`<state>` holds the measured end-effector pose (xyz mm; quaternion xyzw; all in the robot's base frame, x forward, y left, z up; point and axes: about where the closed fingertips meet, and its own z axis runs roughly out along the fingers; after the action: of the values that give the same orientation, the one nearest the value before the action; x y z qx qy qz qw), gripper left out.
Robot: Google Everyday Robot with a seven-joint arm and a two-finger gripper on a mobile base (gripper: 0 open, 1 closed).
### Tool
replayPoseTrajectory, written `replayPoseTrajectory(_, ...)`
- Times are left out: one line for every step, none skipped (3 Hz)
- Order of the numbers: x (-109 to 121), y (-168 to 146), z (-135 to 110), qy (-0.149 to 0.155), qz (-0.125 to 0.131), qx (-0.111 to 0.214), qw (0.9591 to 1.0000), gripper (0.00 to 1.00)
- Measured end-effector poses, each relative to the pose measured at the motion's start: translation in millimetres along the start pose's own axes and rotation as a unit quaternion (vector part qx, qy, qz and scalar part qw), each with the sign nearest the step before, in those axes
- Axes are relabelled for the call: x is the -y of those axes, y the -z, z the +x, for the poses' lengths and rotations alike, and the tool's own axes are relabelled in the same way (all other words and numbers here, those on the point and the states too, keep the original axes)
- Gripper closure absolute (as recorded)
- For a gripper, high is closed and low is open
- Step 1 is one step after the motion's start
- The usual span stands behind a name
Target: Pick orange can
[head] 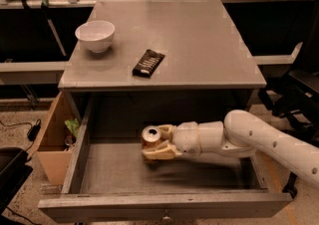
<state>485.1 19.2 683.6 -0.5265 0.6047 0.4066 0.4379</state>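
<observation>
The orange can (150, 136), orange-tan with a silver top, is upright inside the open drawer (75, 162), left of its middle. My gripper (158, 143) reaches in from the right on a white arm and is shut on the can, with one finger behind it and one below in front. The can's lower body is hidden by the fingers.
A white bowl (94, 35) stands at the back left of the grey tabletop (199, 35). A flat black snack bar wrapper (148, 62) lies near the table's front edge. A cardboard box (55, 139) stands left of the drawer. A black chair (299, 89) is at the right.
</observation>
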Motion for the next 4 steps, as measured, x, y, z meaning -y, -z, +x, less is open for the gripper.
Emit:
replayPoseTrajectory(-1.4, -2.1, -0.5, 0.001, -0.003, 0.0, 1.0, 0.82)
replayPoseTrajectory(-2.3, -3.8, -1.0, 0.001, -0.005, 0.0, 1.0, 0.58)
replayPoseTrajectory(-3.5, -6.2, -1.8, 0.001, -0.008, 0.001, 1.0, 0.27)
replayPoseTrajectory(-4.3, -7.5, -2.3, 0.002, -0.01, 0.001, 1.0, 0.04)
